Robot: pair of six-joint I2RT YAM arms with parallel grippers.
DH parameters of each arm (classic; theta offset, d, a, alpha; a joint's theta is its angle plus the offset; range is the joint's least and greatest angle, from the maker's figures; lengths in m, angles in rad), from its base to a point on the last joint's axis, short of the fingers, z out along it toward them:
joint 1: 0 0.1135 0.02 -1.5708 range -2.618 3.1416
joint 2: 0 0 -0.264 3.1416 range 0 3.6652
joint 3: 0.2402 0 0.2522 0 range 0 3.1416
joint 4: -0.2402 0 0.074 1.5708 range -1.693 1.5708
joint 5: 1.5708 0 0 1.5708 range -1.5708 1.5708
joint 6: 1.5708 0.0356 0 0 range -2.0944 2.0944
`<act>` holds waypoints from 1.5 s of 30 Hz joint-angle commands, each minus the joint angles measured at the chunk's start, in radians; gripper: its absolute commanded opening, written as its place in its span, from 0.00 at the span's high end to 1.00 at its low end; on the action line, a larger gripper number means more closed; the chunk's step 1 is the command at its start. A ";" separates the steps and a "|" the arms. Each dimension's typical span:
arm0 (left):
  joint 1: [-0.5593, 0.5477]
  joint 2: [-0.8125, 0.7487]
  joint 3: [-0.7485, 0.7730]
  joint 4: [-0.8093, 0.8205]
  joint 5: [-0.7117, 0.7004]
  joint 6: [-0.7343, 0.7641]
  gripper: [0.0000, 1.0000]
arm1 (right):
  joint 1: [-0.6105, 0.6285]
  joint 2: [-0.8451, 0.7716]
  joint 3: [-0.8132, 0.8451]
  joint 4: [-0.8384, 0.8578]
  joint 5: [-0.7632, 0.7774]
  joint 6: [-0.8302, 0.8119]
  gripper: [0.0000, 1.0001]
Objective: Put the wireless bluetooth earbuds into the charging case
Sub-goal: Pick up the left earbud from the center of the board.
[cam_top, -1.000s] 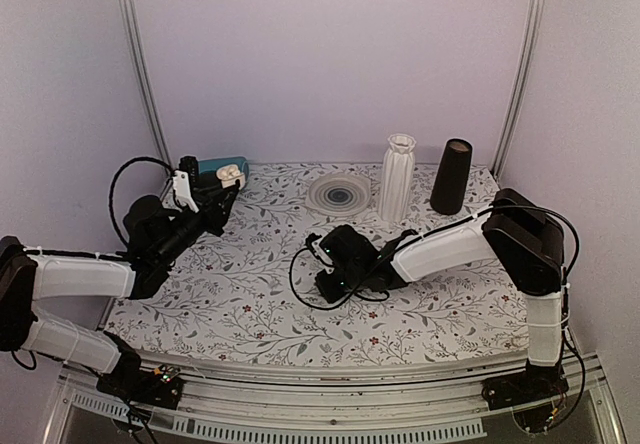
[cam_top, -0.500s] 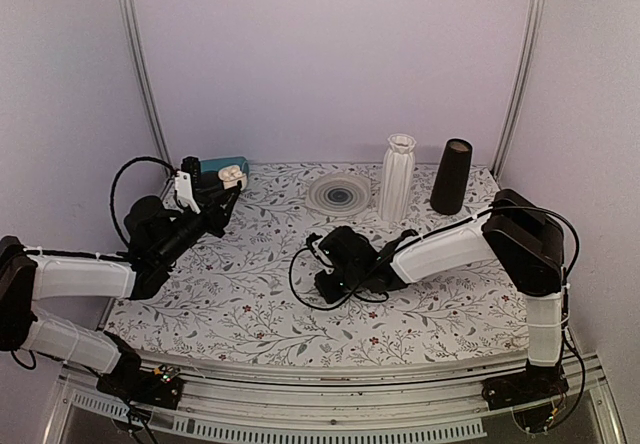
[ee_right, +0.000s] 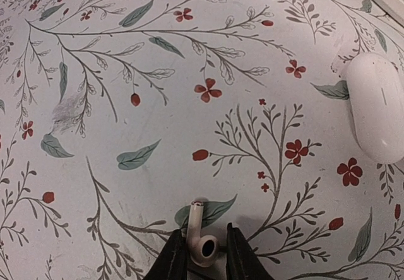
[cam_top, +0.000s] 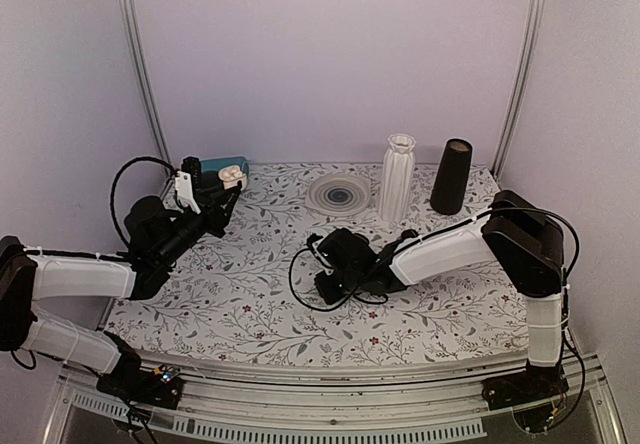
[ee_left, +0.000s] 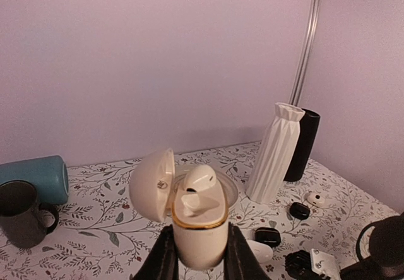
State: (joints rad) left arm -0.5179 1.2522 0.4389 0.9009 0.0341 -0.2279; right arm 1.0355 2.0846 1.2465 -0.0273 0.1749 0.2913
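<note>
The left pincer (ee_left: 199, 256) clenches the open charging case (ee_left: 199, 233), one earbud (ee_left: 198, 179) seated inside, above the table's (cam_top: 250, 294) far-left corner. The right pincer (ee_right: 203, 251) is open around the other earbud (ee_right: 201, 237) on the table. Nothing has visibly shifted since a second ago.

charging case (ee_left: 199, 239): white, gold rim | earbud (ee_right: 203, 247): white | tablecloth (ee_right: 158, 103): pale, red flowers, green leaves | mug (ee_left: 44, 174): dark grey
</note>
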 commanded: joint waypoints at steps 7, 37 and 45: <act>-0.021 -0.004 0.003 0.012 -0.011 0.022 1.00 | 0.012 0.015 -0.053 -0.076 0.008 0.026 0.75; -0.078 0.069 0.007 0.077 0.043 0.152 1.00 | 0.001 -0.046 -0.085 -0.076 -0.041 0.022 0.88; -0.141 0.163 -0.001 0.190 0.139 0.244 1.00 | -0.078 -0.146 -0.059 -0.167 -0.253 -0.016 0.90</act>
State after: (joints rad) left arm -0.6254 1.3758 0.4389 0.9840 0.1020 -0.0517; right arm 1.0035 2.0106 1.1843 -0.0830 0.0692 0.3088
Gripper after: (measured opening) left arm 0.209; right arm 0.120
